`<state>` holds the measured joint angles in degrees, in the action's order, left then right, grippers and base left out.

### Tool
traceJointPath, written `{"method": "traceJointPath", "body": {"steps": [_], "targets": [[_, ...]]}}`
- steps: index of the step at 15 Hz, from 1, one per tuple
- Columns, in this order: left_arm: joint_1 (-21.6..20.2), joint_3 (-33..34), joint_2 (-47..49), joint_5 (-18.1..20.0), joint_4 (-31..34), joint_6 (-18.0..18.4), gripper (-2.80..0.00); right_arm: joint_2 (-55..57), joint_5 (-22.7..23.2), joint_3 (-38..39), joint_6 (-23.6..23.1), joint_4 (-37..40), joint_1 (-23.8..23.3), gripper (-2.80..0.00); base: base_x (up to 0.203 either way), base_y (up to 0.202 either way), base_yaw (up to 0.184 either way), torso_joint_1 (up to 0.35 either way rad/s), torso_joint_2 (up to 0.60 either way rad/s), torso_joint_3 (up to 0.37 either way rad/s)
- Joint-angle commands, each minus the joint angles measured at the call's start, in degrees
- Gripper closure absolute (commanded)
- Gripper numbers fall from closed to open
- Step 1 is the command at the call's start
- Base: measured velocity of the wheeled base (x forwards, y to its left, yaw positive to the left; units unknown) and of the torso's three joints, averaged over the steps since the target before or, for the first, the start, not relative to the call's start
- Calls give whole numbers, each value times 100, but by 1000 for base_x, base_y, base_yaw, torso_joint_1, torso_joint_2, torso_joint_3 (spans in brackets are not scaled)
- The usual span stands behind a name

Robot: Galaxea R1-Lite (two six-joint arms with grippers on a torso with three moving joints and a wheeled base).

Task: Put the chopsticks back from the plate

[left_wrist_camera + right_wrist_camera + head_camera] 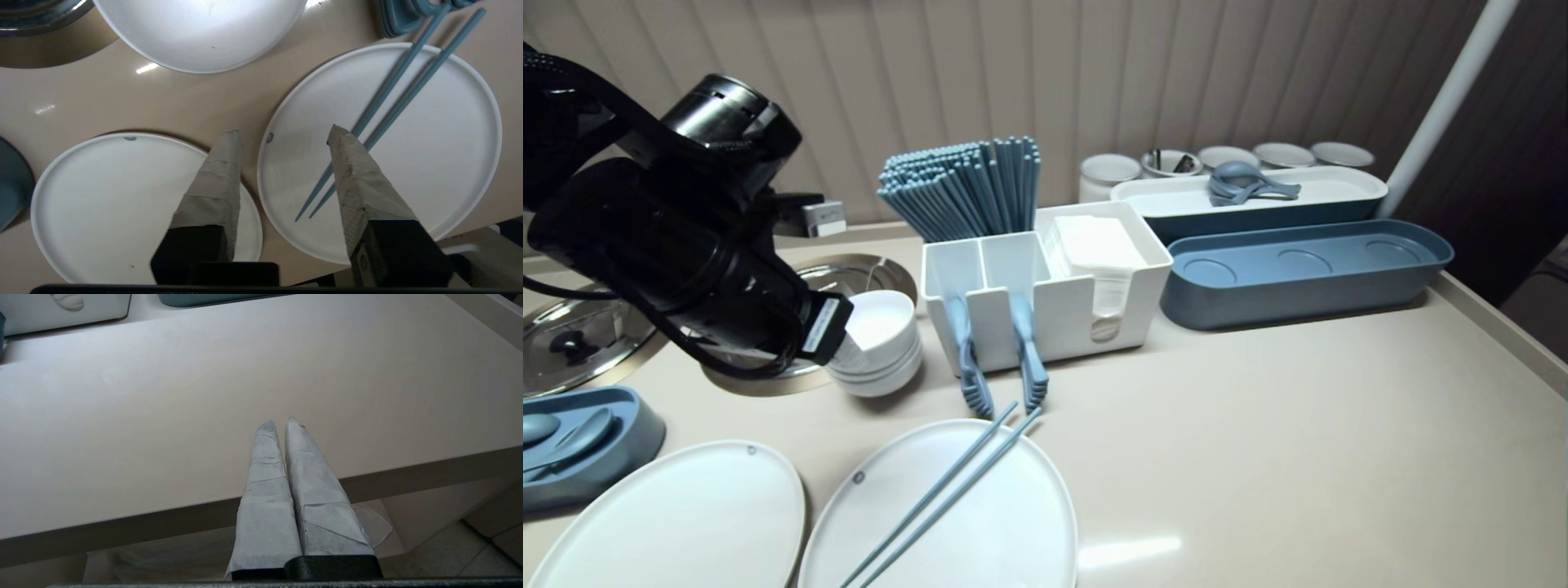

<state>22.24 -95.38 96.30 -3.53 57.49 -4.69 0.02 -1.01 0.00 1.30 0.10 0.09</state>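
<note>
My left gripper [284,130] hangs open above the counter, empty, over the gap between two white plates. The right-hand plate [449,163] [1013,531] carries a pair of blue chopsticks [391,81] [935,488] lying slantwise, with one fingertip [339,136] showing in front of them. The left-hand plate [102,196] [686,514] is bare. In the head view a pale finger shows below the black left arm [686,245]. A stack of white bowls [882,343] [196,32] stands just beyond. My right gripper [280,422] is shut and empty, parked at the counter's front edge.
A white caddy [1135,294] holds a bundle of blue chopsticks [972,188], napkins [1094,245] and two hanging blue utensils [968,359]. To its right are a blue tray [1298,269], a white tray with spoons [1250,184] and cups. Steel lids [572,335] and a blue spoon rest [580,441] lie left.
</note>
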Motion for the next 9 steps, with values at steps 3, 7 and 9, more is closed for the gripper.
{"method": "traceJointPath", "body": {"steps": [3, 7, 9], "targets": [[662, 666, -306, 28, 27, 394, 0, -2, 2, 0, 2, -1, 0, 0, 0, 0, 0, 0, 0, 0], [1251, 1201, -210, 2, -35, 817, 0, -2, 5, 0, 2, -1, 0, 0, 0, 0, 0, 0, 0, 0], [1364, 1492, -202, -5, -182, 951, 0, -2, 3, 0, 2, -1, 0, 0, 0, 0, 0, 0, 0, 0]]}}
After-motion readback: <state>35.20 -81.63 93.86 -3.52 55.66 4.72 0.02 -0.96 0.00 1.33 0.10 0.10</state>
